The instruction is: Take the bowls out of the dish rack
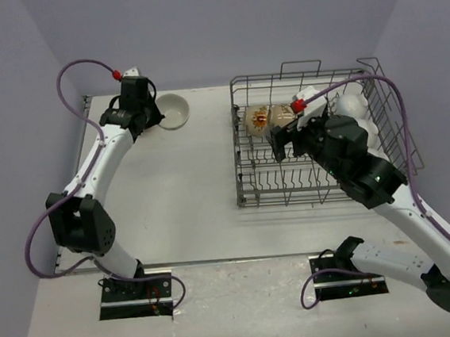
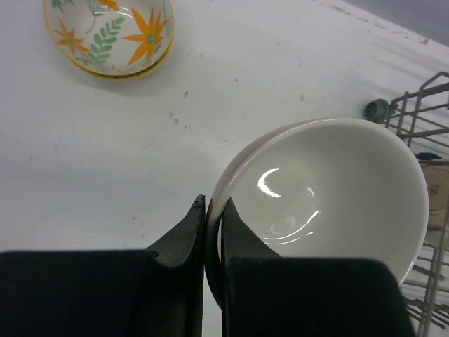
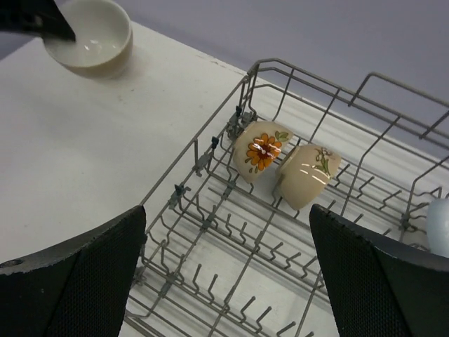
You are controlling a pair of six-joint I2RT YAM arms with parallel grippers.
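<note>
Carefully: your left gripper [image 2: 212,214] is clenched on the rim of the plain cream bowl [image 2: 330,189], which is held above the table [image 1: 180,197] at eleven o'clock; release it up there and it may drop and skid toward the flowered bowl [image 2: 109,35]. Your right gripper [image 3: 226,217] hangs spread wide over the dish rack [image 1: 290,184] at two o'clock, where two cream floral bowls [image 3: 261,151] lean together; a finger could snag the rack, or lifting one may topple its neighbour.

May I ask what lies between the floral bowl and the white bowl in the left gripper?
Only bare tabletop separates the floral bowl from the white bowl: left wrist view.
</note>
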